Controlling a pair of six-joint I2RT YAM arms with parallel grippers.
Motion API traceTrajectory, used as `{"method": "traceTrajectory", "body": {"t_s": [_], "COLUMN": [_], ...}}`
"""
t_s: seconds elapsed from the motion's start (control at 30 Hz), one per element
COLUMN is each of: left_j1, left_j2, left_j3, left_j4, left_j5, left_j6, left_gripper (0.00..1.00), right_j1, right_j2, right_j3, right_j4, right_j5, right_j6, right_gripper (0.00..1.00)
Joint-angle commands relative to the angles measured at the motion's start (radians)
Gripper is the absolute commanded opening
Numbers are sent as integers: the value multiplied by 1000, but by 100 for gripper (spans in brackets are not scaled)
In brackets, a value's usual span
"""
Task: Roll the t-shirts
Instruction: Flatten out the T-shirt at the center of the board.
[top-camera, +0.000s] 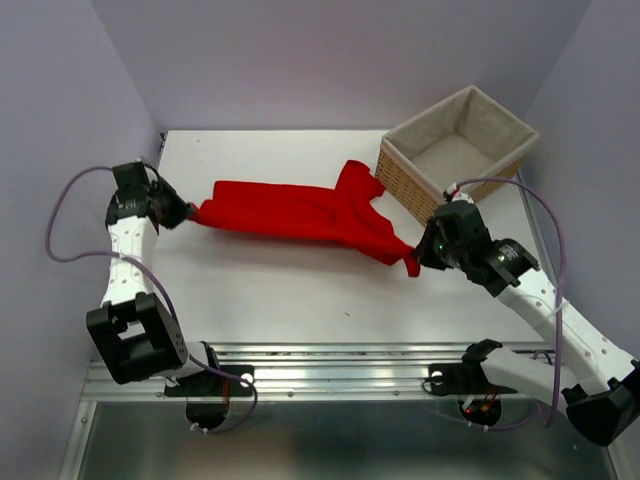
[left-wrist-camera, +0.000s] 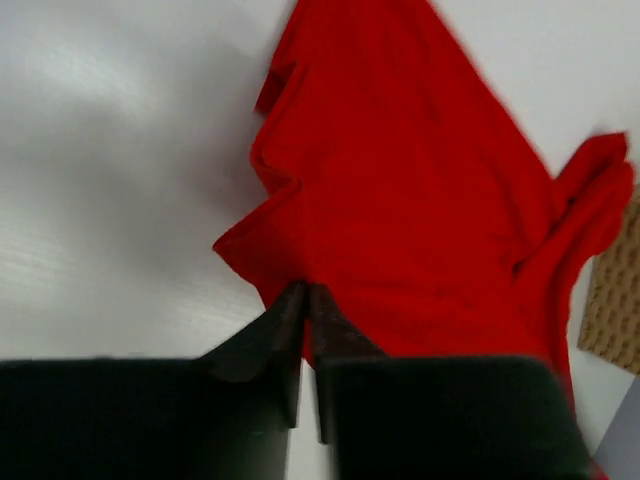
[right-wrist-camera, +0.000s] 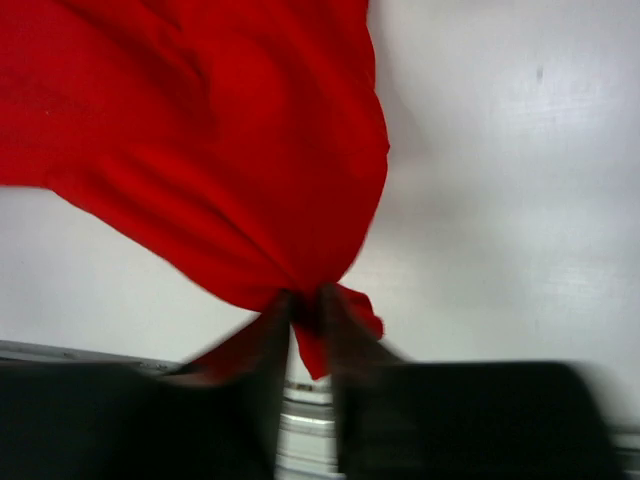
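A plain red t-shirt (top-camera: 300, 212) is pulled out in a long band across the white table (top-camera: 300, 300), one sleeve bunched up toward the basket. My left gripper (top-camera: 188, 213) holds its left end. In the left wrist view the jaws (left-wrist-camera: 305, 290) are pressed together on a fold of the t-shirt (left-wrist-camera: 420, 200). My right gripper (top-camera: 418, 255) holds the right end close to the basket's near corner. In the blurred right wrist view its fingers (right-wrist-camera: 305, 300) pinch a gathered corner of the t-shirt (right-wrist-camera: 200, 150), and a small tail hangs down between them.
A wicker basket (top-camera: 400, 185) with a pale cloth lining stands at the back right, its corner touching the shirt's sleeve; its weave (left-wrist-camera: 612, 310) shows at the right edge of the left wrist view. A metal rail (top-camera: 350, 355) runs along the table's near edge.
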Motion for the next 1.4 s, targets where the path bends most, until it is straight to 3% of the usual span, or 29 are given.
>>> {"method": "traceTrajectory", "body": {"t_s": [0.0,0.07,0.1,0.2,0.3,0.37,0.5,0.53,0.57,0.77,1.0,1.37], "left_j1": [5,6,5,3,-21,-73,-197,-222,-260,-333,-333,-334], "left_j2": [-145,-223,-243,-282,-270,-254,-230,-209,-196,-44,137,462], "left_j3": [-245,-309,-345,-353,-327,-307,-305,-308,-314,-308,-250,-34], "left_j4": [12,20,21,14,1,-8,6,23,32,70,86,83], "left_j5": [6,21,20,-26,-86,-138,-187,-192,-195,-258,-376,-370], "left_j6": [51,50,47,50,65,62,27,16,-4,-41,-31,-8], "left_gripper": [34,56,64,66,55,50,28,10,0,0,0,0], "right_j1": [-3,-3,-3,-3,-3,-3,29,49,99,250,250,198], "right_j2": [-138,-169,-175,-137,-74,-39,32,50,94,315,509,730], "right_j3": [-146,-156,-148,-84,-46,-46,-81,-87,-92,-56,-4,106], "right_j4": [-80,-106,-137,-157,-104,-33,91,111,127,197,243,243], "right_j5": [-75,-40,-20,46,54,22,-45,-36,-29,48,108,169], "right_j6": [169,185,183,151,113,96,102,109,119,122,125,88], "right_gripper": [56,83,84,85,80,68,40,35,26,15,13,14]}}
